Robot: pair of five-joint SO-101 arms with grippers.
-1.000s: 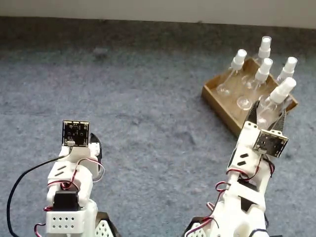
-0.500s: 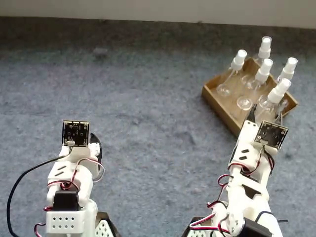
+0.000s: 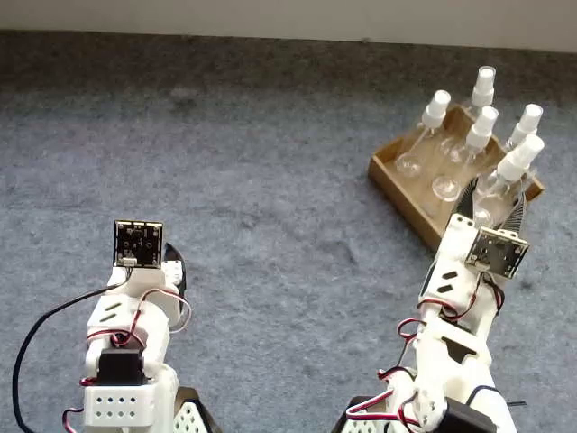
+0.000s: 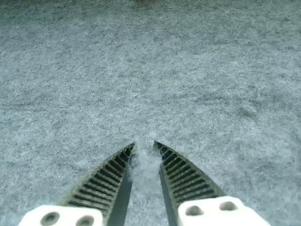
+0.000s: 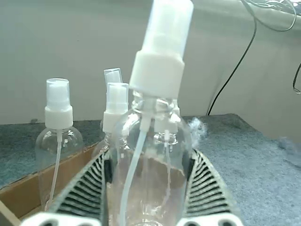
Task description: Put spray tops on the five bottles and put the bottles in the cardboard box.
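Right jaws clamped on the fifth bottle at the box; left jaws narrow and empty.

Right gripper (image 5: 149, 157): ribbed fingers (image 5: 84, 188) press both sides of a clear bottle (image 5: 150, 141), upright, white spray top (image 5: 162, 56) on. It sits at the near side of the cardboard box (image 3: 393, 180); can't tell if its base rests on the floor. Four other capped bottles (image 3: 431, 126) stand in the box beyond it. Left gripper (image 4: 144, 147): only a slit between the tips, low over grey carpet (image 3: 270, 180), well apart from the box.
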